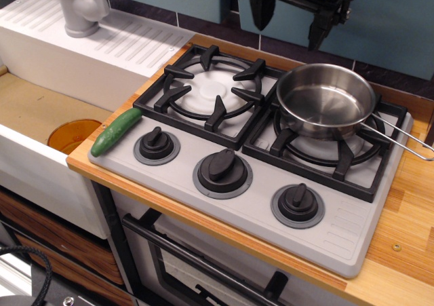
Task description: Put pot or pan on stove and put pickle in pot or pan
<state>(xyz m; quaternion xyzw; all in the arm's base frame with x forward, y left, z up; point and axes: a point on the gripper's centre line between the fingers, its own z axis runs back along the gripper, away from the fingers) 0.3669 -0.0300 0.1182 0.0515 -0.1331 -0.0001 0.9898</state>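
The shiny steel pan (327,102) sits on the right burner grate of the grey stove (247,204), its wire handle pointing right. The pan is empty. The dark-green pickle (116,131) lies on the stove's front left corner, beside the left knob. My gripper (289,22) hangs high at the top of the view, above and behind the pan, its two black fingers (261,14) spread apart and holding nothing.
A white sink with a grey faucet (80,7) and drainboard lies to the left, with an orange plate (73,134) in the basin. The left burner grate (209,92) is bare. Wooden countertop (407,231) borders the stove on the right.
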